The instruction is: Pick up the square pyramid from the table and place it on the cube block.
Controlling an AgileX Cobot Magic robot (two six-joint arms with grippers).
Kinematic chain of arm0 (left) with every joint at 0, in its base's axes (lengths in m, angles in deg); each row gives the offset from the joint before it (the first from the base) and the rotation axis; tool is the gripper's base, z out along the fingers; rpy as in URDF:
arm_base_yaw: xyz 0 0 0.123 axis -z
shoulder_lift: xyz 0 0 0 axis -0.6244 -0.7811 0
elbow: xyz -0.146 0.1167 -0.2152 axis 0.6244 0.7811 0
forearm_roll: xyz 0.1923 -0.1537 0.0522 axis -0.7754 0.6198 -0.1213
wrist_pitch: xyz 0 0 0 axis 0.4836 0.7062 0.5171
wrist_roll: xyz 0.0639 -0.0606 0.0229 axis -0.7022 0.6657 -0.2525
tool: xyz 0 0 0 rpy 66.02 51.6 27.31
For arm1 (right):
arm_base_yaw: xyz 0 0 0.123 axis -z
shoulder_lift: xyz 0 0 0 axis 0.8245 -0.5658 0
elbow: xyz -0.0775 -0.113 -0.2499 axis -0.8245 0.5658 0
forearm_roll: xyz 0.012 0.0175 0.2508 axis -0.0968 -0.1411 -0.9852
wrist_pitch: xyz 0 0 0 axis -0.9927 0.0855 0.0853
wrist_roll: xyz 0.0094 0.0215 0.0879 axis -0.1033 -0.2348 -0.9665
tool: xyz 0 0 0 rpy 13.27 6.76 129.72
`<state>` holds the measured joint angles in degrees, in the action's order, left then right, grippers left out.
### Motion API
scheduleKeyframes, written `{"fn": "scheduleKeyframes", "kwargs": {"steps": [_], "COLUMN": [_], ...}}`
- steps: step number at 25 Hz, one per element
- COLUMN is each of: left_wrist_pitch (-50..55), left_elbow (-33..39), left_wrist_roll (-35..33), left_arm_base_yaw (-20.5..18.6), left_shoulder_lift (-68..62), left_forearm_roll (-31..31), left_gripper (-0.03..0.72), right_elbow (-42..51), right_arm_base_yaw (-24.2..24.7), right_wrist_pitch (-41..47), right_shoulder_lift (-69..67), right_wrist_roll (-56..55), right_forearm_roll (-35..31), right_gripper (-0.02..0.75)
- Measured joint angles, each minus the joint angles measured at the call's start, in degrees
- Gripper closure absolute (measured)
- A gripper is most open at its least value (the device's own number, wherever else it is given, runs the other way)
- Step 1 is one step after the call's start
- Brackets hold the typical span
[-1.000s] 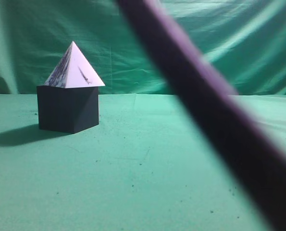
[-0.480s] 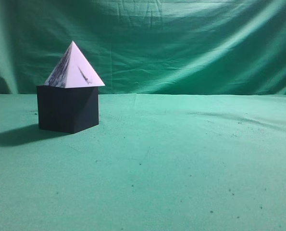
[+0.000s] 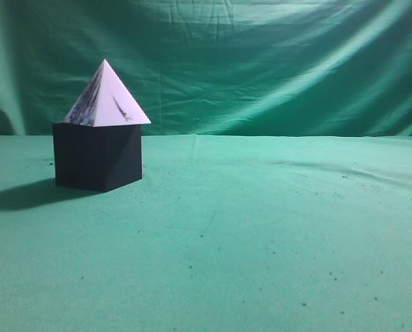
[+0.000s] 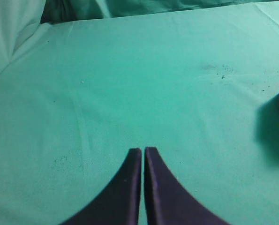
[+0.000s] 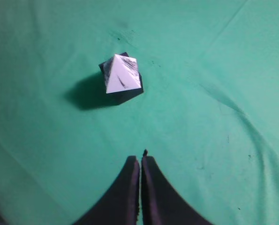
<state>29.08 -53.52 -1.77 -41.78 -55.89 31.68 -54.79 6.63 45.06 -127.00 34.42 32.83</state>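
The square pyramid point(image 3: 106, 97) sits upright atop the cube block point(image 3: 98, 156), placement apparently complete, both arms' jaws closed empty above the counter point(image 3: 261, 235).

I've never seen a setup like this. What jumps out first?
A small white pyramid with dark scribbles sits on a matte black cube, left of centre on the wrinkled green cloth table. Both dark claws, the left claw and the right claw, are shut and empty, well away from the stack.

Both claws point(image 4: 142, 154) point(image 5: 140, 161) closed (empty)
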Motion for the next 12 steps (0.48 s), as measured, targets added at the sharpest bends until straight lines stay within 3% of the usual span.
{"fn": "scheduleKeyframes", "kwargs": {"steps": [3,12], "left_wrist_pitch": [0.0,0.0], "left_elbow": [0.0,0.0], "left_wrist_roll": [0.0,0.0], "left_arm_base_yaw": [0.0,0.0], "left_shoulder_lift": [0.0,0.0], "left_forearm_roll": [0.0,0.0], "left_gripper": [0.688,0.688], "right_elbow": [5.3,8.4], "right_arm_base_yaw": [0.0,0.0], "right_wrist_pitch": [-3.0,1.4], "right_shoulder_lift": [6.3,14.9], "right_wrist_roll": [-0.1,0.1], "right_forearm_roll": [-1.7,0.2], "right_gripper": [0.738,0.738]}}
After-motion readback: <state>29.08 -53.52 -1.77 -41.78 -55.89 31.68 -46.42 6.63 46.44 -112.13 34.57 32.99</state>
